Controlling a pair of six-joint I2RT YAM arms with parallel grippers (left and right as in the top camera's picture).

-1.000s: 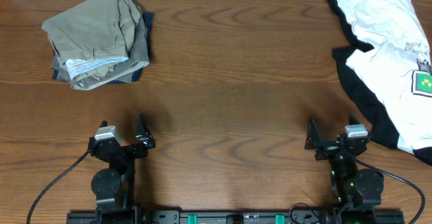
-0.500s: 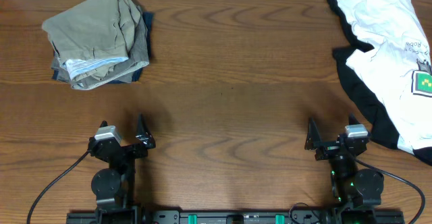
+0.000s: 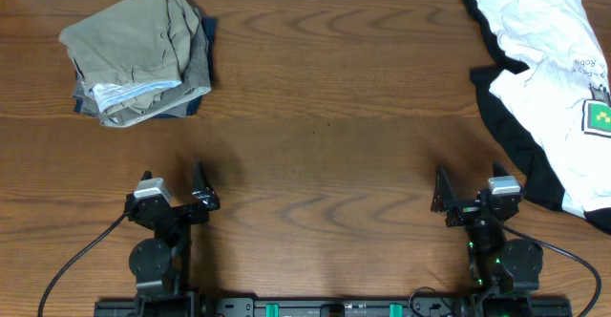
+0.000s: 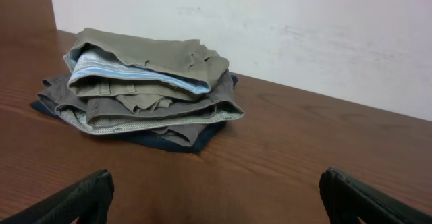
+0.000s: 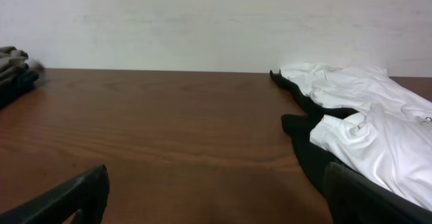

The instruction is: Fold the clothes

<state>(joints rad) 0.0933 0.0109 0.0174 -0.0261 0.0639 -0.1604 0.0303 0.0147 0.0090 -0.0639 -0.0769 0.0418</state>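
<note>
A folded stack of clothes [image 3: 138, 54] lies at the far left of the table, khaki-green shorts [image 4: 145, 59] on top of grey and navy pieces. At the far right a crumpled white T-shirt [image 3: 554, 64] with a small green print [image 3: 601, 116] lies spread over a black garment [image 3: 511, 136]; the right wrist view shows the same T-shirt [image 5: 368, 133]. My left gripper [image 3: 172, 177] hovers near the front edge, open and holding nothing, its gap [image 4: 216, 193] facing the stack. My right gripper [image 3: 468, 179] is likewise open over bare wood [image 5: 216, 187], left of the black garment.
The brown wooden table [image 3: 325, 116] stretches between the two piles. A white wall [image 5: 202, 21] runs behind its far edge. Both arm bases and their cables [image 3: 67, 269] sit at the front edge.
</note>
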